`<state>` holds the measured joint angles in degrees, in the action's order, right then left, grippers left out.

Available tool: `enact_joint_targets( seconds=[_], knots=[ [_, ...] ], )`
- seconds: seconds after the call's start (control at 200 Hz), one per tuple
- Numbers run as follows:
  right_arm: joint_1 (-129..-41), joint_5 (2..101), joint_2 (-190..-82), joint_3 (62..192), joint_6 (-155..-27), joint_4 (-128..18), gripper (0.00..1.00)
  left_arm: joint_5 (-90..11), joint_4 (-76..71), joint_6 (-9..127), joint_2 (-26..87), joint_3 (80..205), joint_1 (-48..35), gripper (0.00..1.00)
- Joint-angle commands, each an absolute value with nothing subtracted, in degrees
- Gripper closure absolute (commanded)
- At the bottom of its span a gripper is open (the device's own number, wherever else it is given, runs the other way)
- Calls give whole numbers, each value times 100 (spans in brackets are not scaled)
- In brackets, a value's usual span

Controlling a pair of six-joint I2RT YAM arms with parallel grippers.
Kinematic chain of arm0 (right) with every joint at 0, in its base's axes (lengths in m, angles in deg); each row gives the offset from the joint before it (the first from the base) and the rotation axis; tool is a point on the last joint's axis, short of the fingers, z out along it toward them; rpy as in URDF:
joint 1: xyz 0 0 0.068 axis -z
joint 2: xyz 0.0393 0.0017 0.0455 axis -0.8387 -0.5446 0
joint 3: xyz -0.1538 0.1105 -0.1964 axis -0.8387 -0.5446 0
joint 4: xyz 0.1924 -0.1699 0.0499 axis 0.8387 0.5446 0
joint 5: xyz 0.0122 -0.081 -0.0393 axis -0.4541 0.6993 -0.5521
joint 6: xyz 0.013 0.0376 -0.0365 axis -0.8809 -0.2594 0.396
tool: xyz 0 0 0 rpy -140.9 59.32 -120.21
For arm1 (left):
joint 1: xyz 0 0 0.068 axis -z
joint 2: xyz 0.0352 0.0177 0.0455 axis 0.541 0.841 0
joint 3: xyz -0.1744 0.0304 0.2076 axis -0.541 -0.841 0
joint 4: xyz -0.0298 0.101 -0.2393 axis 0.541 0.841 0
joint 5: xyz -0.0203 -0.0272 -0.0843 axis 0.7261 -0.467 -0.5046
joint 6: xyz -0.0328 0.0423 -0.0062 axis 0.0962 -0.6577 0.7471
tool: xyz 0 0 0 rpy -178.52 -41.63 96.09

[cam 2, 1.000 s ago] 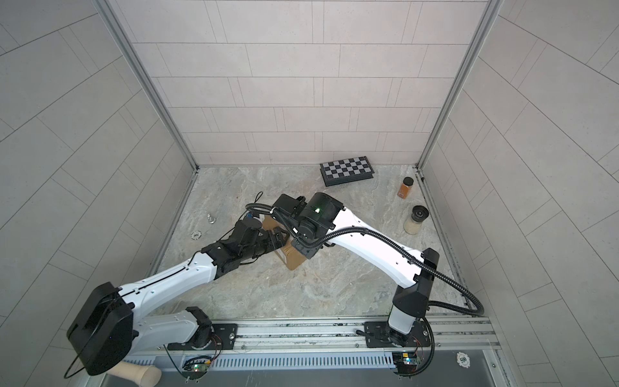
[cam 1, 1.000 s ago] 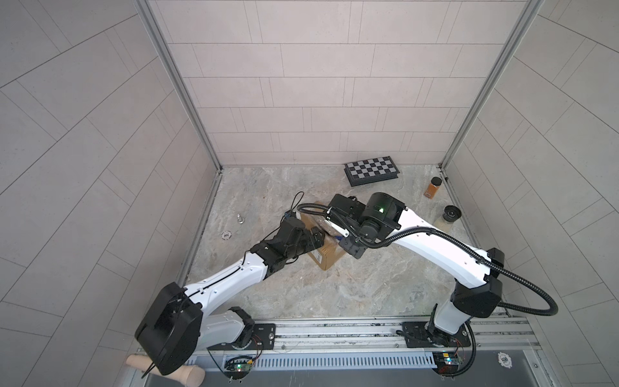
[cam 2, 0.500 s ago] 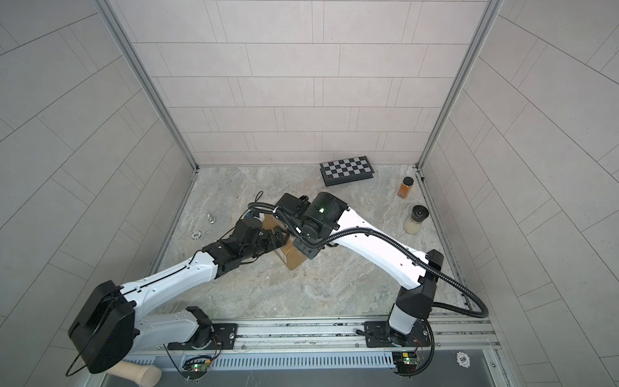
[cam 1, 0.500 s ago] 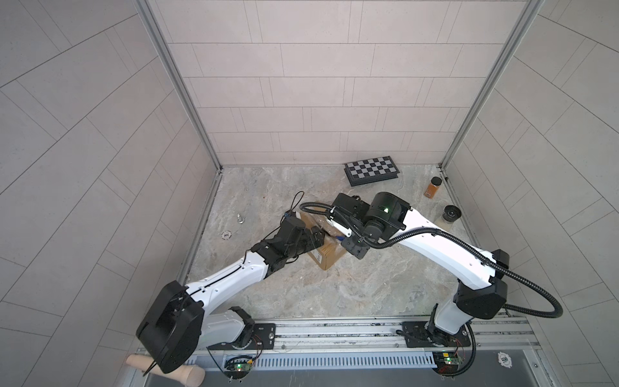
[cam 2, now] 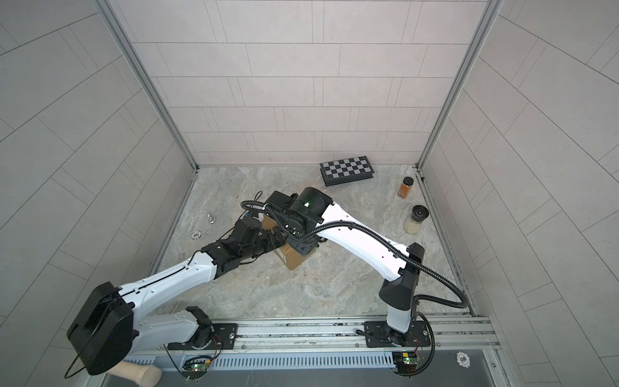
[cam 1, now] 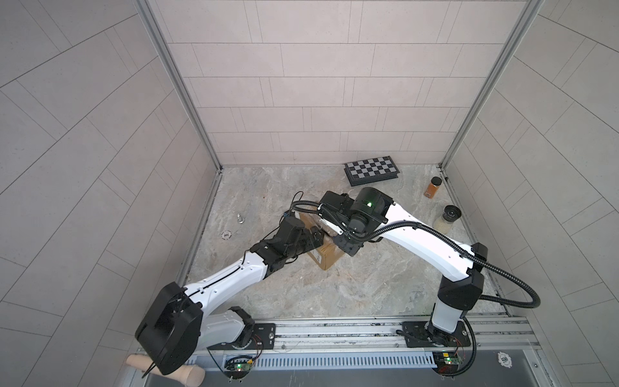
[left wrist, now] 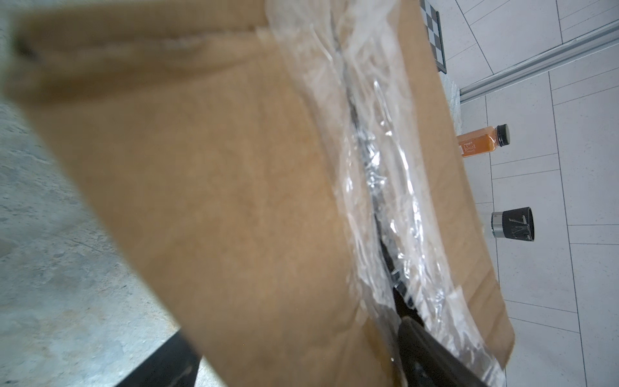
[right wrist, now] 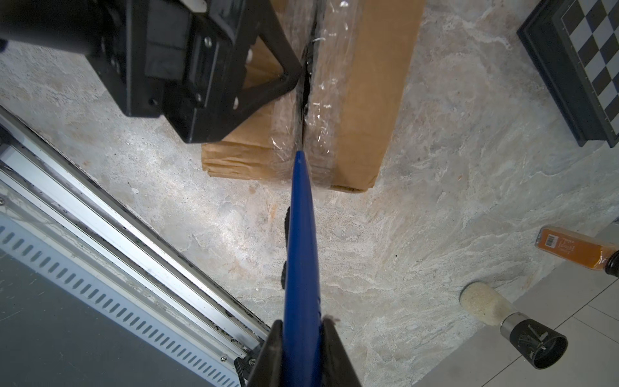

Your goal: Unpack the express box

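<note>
Express box (cam 1: 332,255) (right wrist: 361,100): brown carton with crinkled clear tape over the flap seam. You find it on the floor directly under both pincers, seam uppermost.

Left pincer (cam 1: 314,238): spread wide astride one half of the box. One finger (right wrist: 289,82) touches the seam with its tip; the other shows dark past the box's outer edge in the left wrist view. You cannot tell whether they squeeze.

Right pincer (right wrist: 302,331): pinching a blue tool (right wrist: 301,234), slim and tapered. Its tip meets the tape at the box's end edge.

Floor (cam 1: 301,295): marbled grey-beige stone, matt.

Walls (cam 1: 301,100): pale oblong tiles on three sides, with aluminium posts (cam 1: 181,87) in the far corners.

Rail (cam 1: 335,335): behind both pincers, carrying your two arm bases.

Checkered case (cam 1: 371,169): beyond the right pincer, against the back wall.

Orange jar (cam 1: 433,187) and pale-grain jar (cam 1: 447,221): black-capped, well out on the right pincer's outer side, near the side wall.

Metal stud (cam 1: 239,218) and white disc (cam 1: 226,235): on the left pincer's outer side, near each other.
</note>
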<state>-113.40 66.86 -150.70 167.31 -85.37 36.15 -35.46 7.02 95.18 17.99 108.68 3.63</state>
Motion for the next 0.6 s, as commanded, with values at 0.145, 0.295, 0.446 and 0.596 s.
enact_joint_targets(
  seconds=[0.145,0.295,0.446,0.596],
  knots=[
    [-11290,6768,-14481,15968,-8525,4350,100,-2993,1882,9403,1962,10559,199,7],
    [-11288,6802,-14156,15777,-8525,4416,100,-2959,1953,9368,1952,10593,170,7],
    [-11281,6789,-14012,15723,-8560,4442,100,-2913,1967,9382,1974,10577,162,7],
    [-11277,6791,-13898,15605,-8567,4475,100,-2893,1989,9367,1975,10566,145,7]
  ],
)
